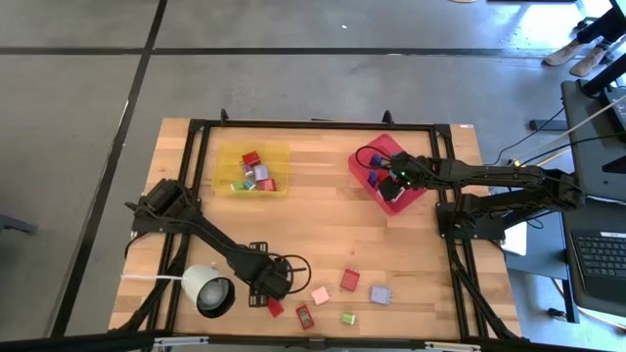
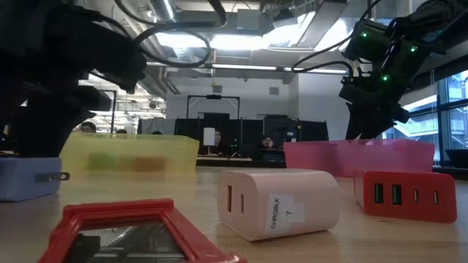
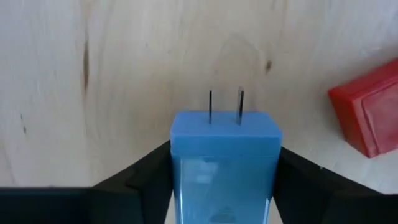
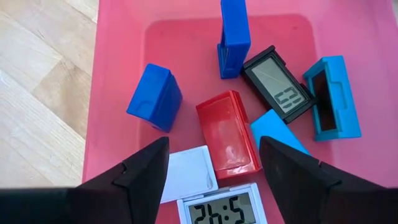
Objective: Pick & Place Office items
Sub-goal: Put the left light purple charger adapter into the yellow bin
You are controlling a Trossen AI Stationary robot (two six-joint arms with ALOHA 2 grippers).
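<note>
Left tool (image 3: 217,180) straddling a blue plug charger (image 3: 225,155) flat on the desk (image 3: 124,74), jaws at its sides, grip unconfirmed — prongs forward; right tool (image 4: 214,165) open, empty, above the red tray (image 4: 118,93) — not moving

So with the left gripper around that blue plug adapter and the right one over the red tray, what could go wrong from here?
1. The left gripper flanks the blue adapter, and whether its grip is firm cannot be told; a loose hold could drop the adapter on lifting.
2. A red block lies close beside it and may get nudged.
3. The right gripper hangs open over the crowded red tray; coming down, its fingers may strike neighbouring items such as the red case.
</note>
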